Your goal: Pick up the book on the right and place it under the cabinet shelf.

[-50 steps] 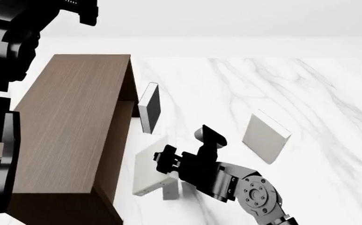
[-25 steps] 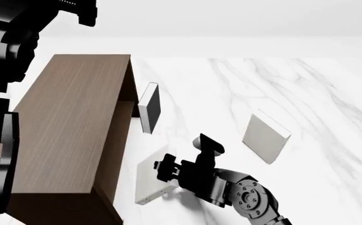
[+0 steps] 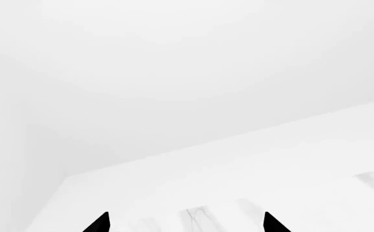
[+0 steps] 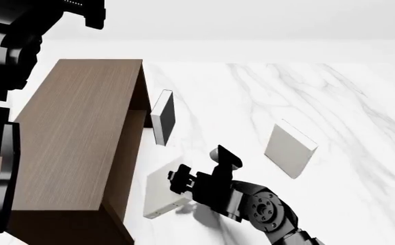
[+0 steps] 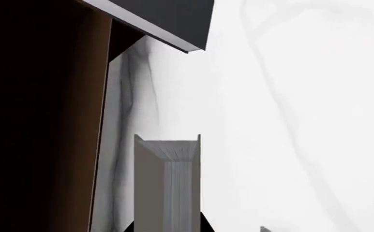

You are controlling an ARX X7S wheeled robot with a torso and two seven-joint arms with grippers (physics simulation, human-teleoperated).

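Jaws of the right gripper [image 4: 178, 179] clamp the book [image 4: 162, 191], an off-white hardcover held tilted above the white marble table [image 4: 306, 97], just beside the open front of the cabinet shelf [image 4: 81, 138]. In the right wrist view the book [image 5: 167, 186] stands on edge between the jaws, its pale grey page edges facing the camera, with the brown cabinet wall [image 5: 86, 135] close alongside. A book with a black face [image 4: 163, 116] leans against the cabinet's front edge, farther back. Another pale book [image 4: 290, 148] lies well apart on the table, to the right. Only two dark tips of the left gripper [image 3: 183, 223] show, set wide apart with nothing between them.
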